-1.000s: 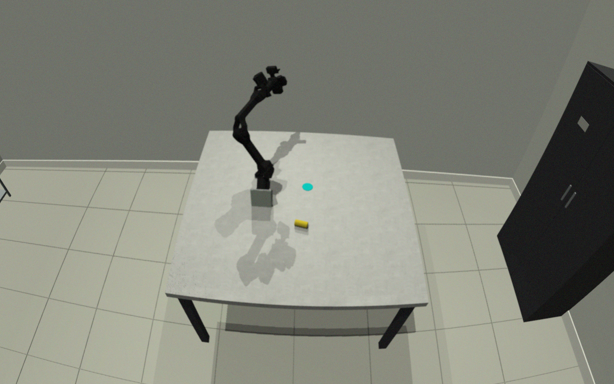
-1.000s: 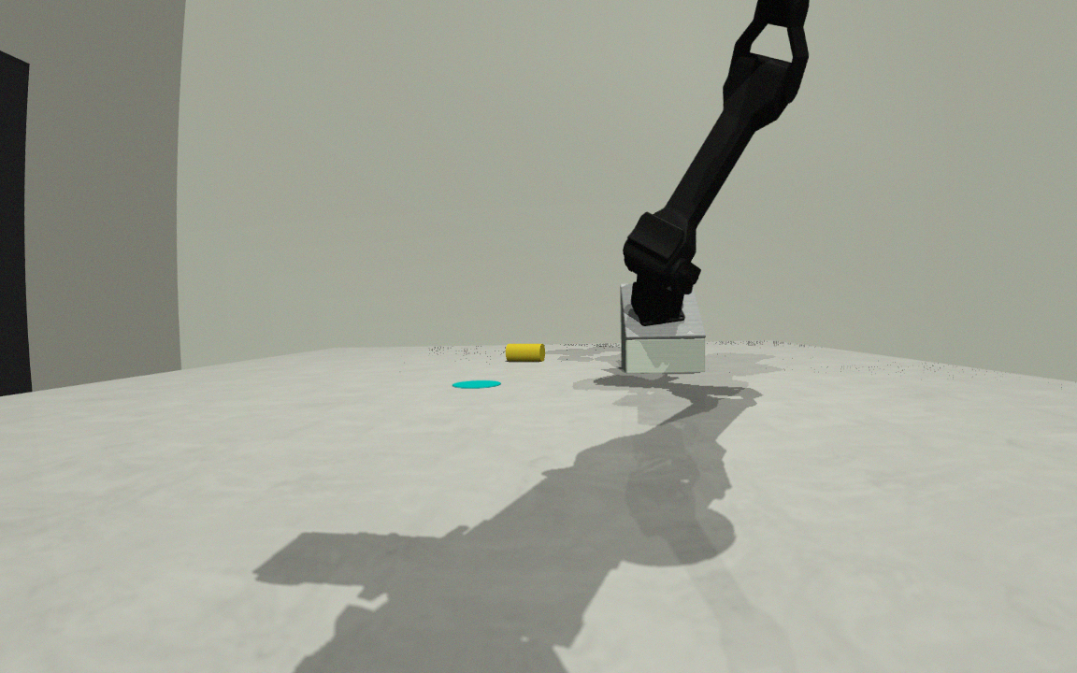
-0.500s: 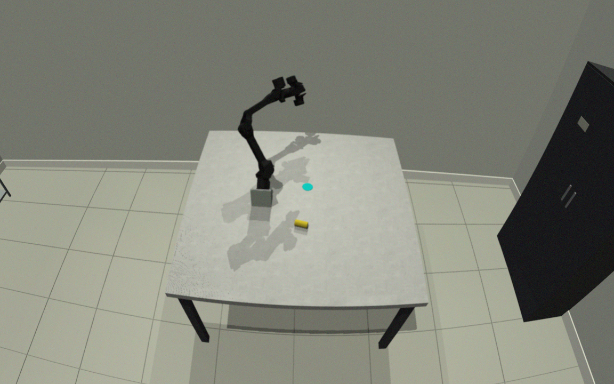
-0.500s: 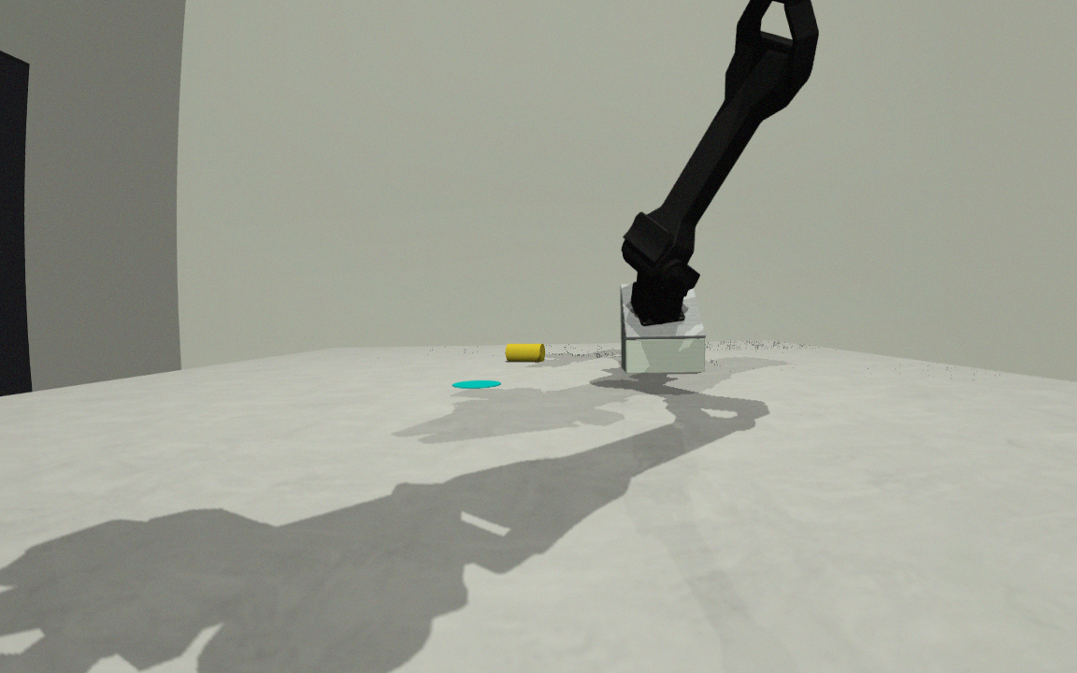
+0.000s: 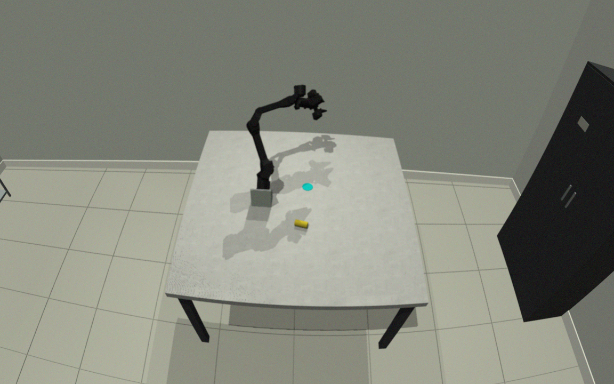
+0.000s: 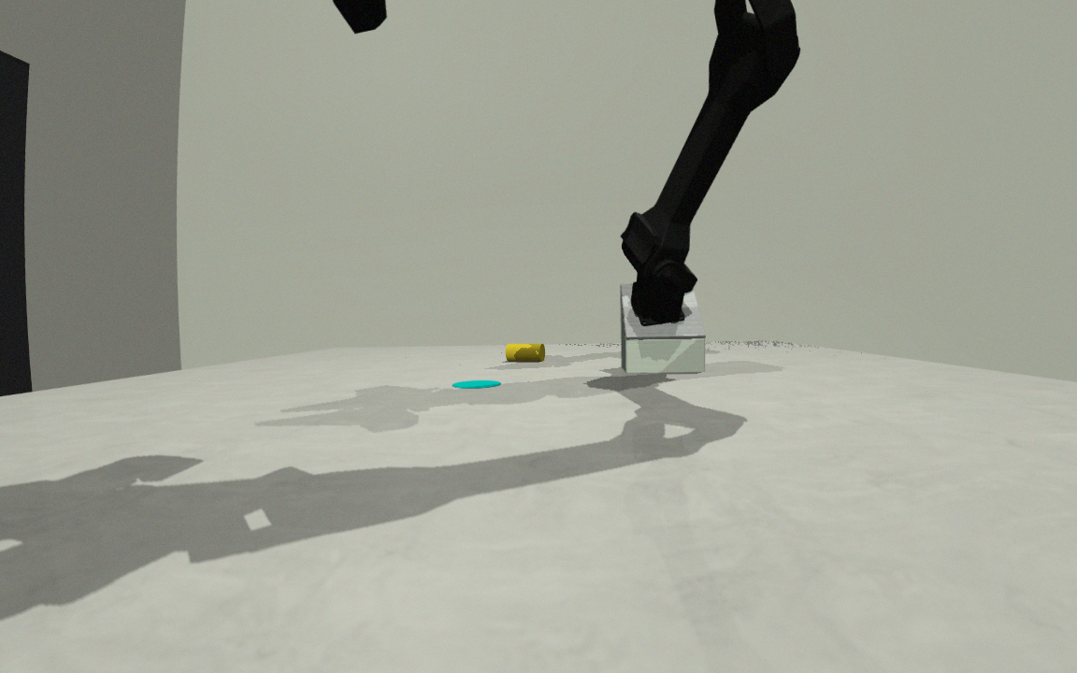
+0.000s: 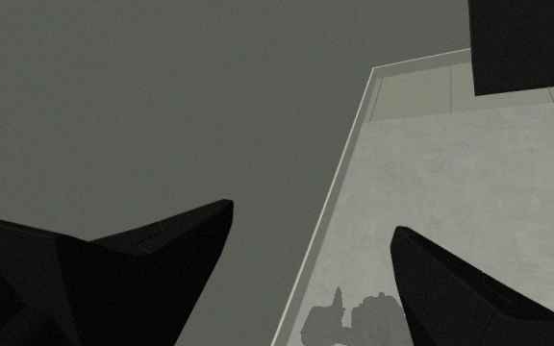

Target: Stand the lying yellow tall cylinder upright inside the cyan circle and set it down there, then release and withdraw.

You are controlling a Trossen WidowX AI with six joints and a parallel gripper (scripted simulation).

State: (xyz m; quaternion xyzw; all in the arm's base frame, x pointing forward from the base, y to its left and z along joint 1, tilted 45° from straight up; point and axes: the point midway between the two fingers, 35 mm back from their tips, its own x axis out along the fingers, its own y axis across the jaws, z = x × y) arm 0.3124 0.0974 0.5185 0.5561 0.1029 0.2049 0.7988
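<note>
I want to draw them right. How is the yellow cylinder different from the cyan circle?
The cylinder is yellow; the circle is cyan. The cylinder is a solid roll lying on its side, rising off the table; the circle is a flat mark level with the top. In the top view the cylinder lies nearer the front edge, the circle farther back, and they do not touch. Both sit on the table, beside the arm's base, far below the open gripper.

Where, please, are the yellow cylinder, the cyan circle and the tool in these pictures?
yellow cylinder (image 5: 302,224): top view, middle of its curved side.
cyan circle (image 5: 307,187): top view, centre of the disc.
tool (image 7: 312,217): wrist view, midway between the two dark fingertips, open and holding nothing.
</note>
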